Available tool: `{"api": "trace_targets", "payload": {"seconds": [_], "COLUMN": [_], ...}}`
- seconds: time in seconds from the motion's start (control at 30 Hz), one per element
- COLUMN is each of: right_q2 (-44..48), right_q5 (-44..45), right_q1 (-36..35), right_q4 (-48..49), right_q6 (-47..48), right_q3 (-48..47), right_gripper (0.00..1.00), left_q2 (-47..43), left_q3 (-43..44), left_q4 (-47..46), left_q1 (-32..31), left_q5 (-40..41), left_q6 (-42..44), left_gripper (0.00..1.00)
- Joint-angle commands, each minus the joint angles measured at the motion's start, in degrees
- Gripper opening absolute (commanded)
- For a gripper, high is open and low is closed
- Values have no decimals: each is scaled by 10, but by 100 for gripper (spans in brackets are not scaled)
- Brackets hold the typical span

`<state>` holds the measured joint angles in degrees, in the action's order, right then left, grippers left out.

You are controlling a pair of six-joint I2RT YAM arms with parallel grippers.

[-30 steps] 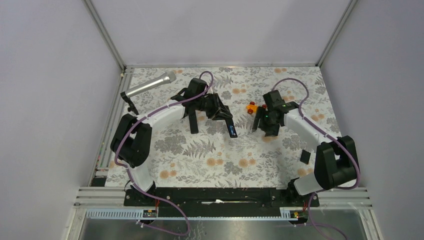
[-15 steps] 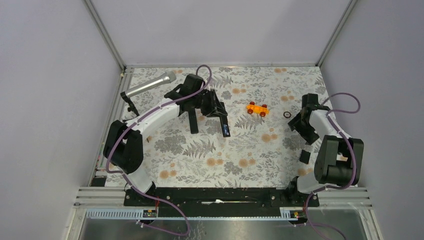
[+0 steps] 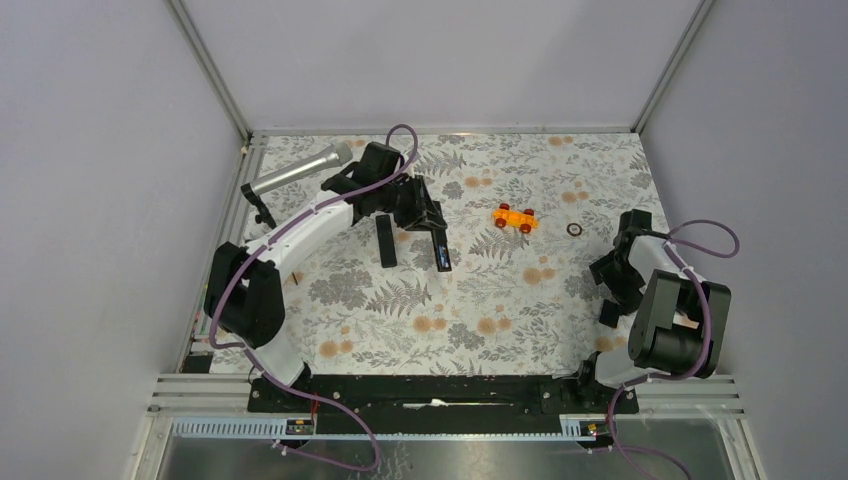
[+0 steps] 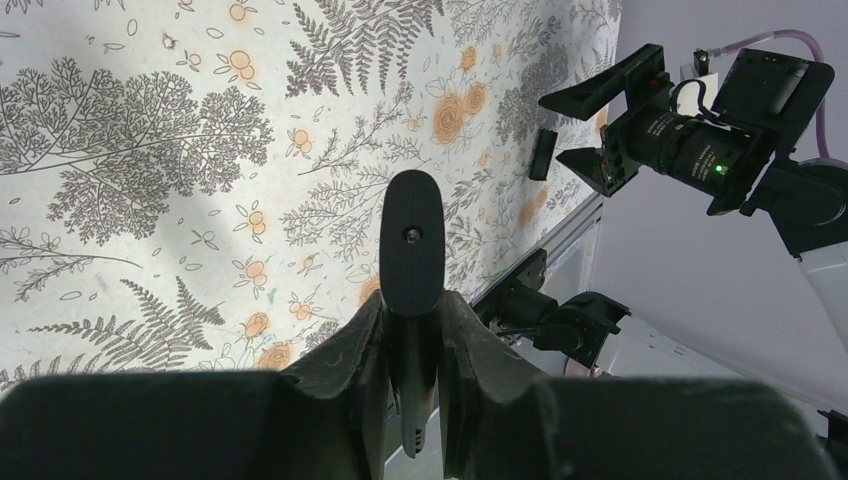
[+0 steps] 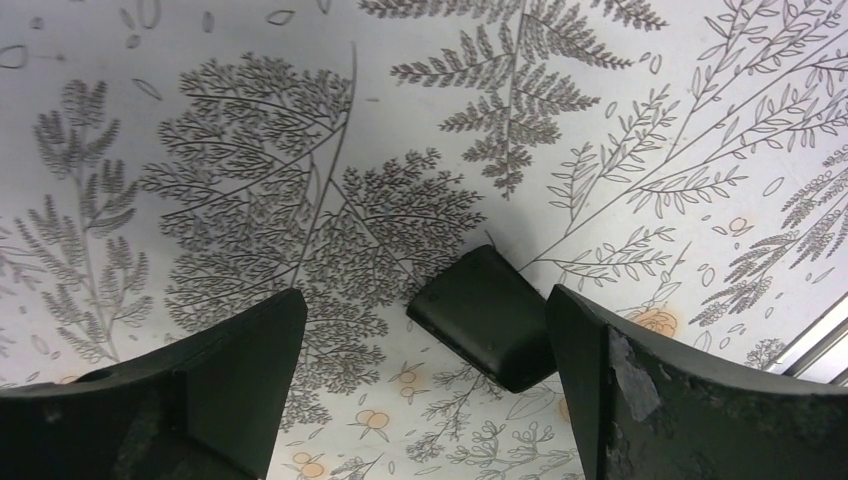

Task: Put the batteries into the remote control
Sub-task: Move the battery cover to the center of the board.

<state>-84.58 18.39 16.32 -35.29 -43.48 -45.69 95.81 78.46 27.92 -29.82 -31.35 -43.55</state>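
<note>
Remote control (image 4: 412, 235) clenched in my left gripper (image 4: 412, 335), raised for loading.
My right gripper (image 5: 420, 348) hangs released over the cover (image 5: 487, 330) at lower right, probably to fetch it.

The long, slim black plastic bar-shaped remote control (image 4: 412, 240) is clamped in the left gripper (image 4: 414, 318), its rounded end jutting ahead, raised off the floral surface (image 5: 300, 150). Its small black rectangular cover (image 5: 485, 320) lies flat between the spread fingers of the right gripper (image 5: 425, 315).
</note>
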Motion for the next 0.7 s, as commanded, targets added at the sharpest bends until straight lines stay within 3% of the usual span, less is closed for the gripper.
{"api": "trace_targets", "payload": {"seconds": [0.0, 0.17, 0.5, 0.57, 0.67], "right_q2": [16, 10, -9, -2, 8], "right_q5": [16, 17, -114, -130, -197], "right_q1": [10, 15, 21, 21, 20], "right_q4": [4, 7, 43, 43, 59], "right_q6": [3, 13, 31, 30, 19], "right_q3": [15, 21, 66, 73, 95], "right_gripper": [98, 100, 98, 93, 74], "left_q2": [-39, -52, -76, -85, -98], "left_q3": [17, 6, -20, -33, -52], "left_q4": [-3, -3, -20, -25, -36], "left_q1": [2, 4, 16, 20, 27], "left_q5": [13, 19, 15, 15, 16], "left_q6": [7, 9, 9, 9, 7], "left_gripper": [0, 0, 0, 0, 0]}}
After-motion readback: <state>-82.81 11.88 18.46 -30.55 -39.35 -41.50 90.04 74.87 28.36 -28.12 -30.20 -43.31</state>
